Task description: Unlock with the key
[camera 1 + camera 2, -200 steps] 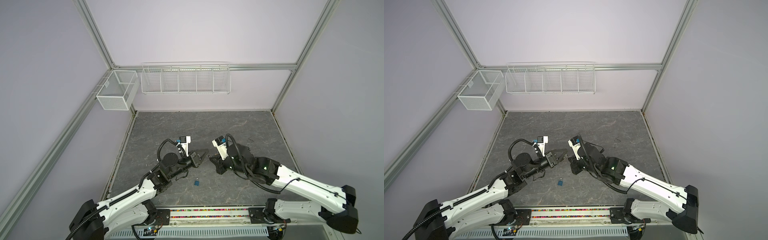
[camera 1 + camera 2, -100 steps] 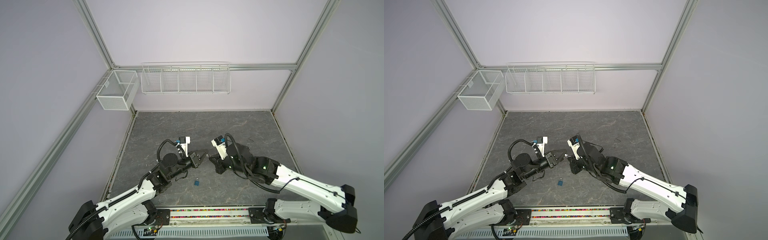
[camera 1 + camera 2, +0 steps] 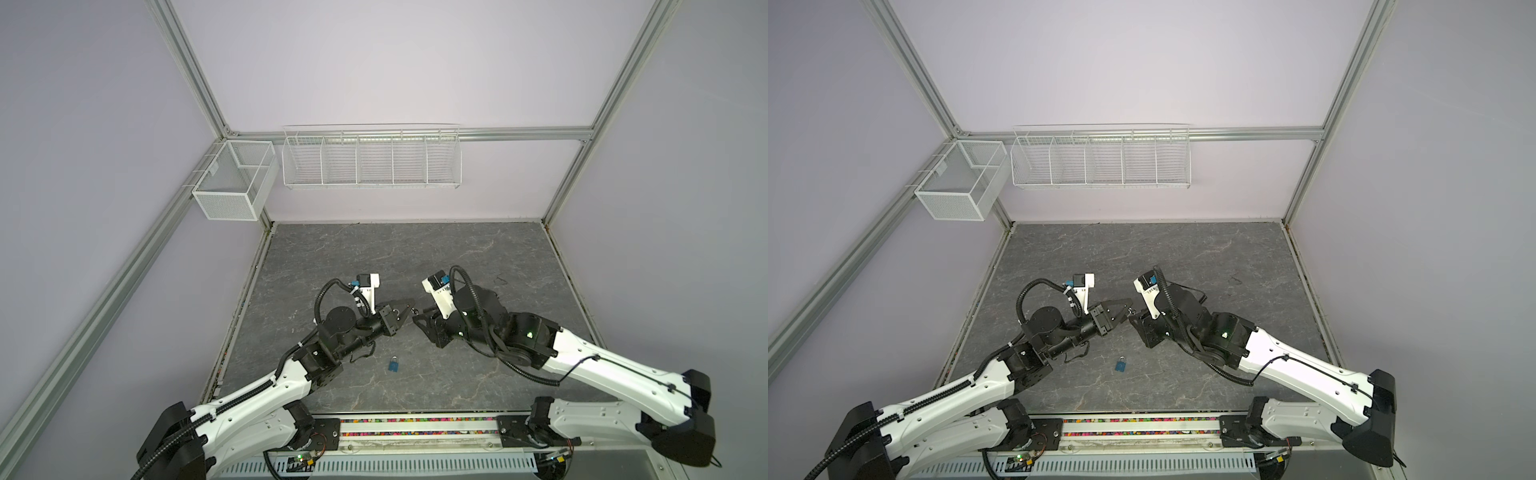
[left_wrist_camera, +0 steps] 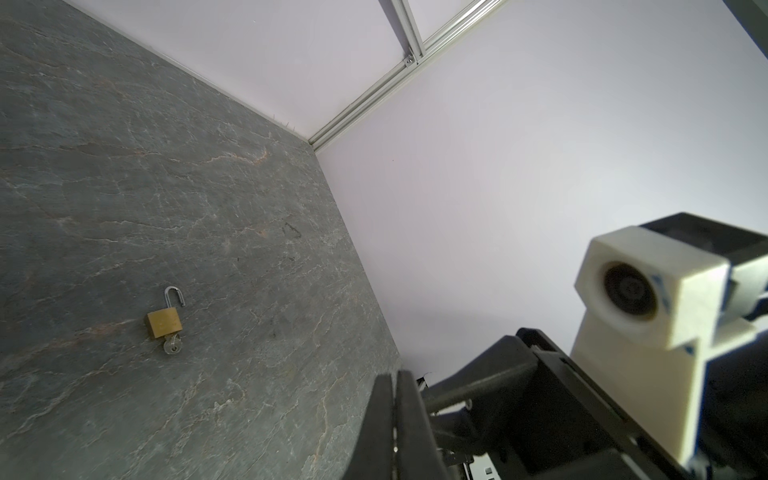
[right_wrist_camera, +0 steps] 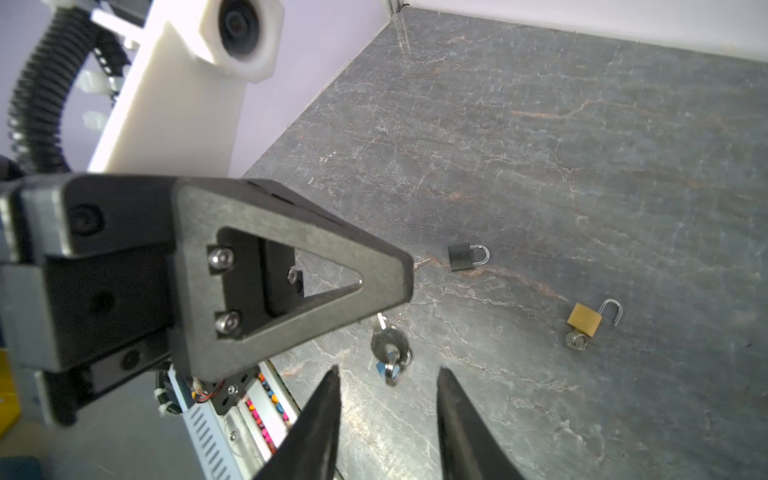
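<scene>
My left gripper (image 3: 409,308) hangs above the middle of the table, shut on a key. In the right wrist view the key's tip (image 5: 422,262) pokes out past its triangular finger (image 5: 291,274). A ring with a second key (image 5: 386,343) dangles below. My right gripper (image 5: 388,372) faces it a short way off, open and empty. A shut black padlock (image 5: 465,257) lies on the table beyond. A blue padlock (image 3: 393,365) lies nearer the front edge, below both grippers. The left wrist view shows my left fingers (image 4: 405,399) pressed together.
A brass padlock (image 5: 584,319) lies with its shackle open and a key in its base; it also shows in the left wrist view as the brass padlock (image 4: 164,322). One white wire basket hangs on the back wall, another on the left wall. The grey stone table (image 3: 415,249) ends at walls on three sides.
My right gripper has opened its jaws. The left gripper stays shut on the key, and both arms have hardly moved.
</scene>
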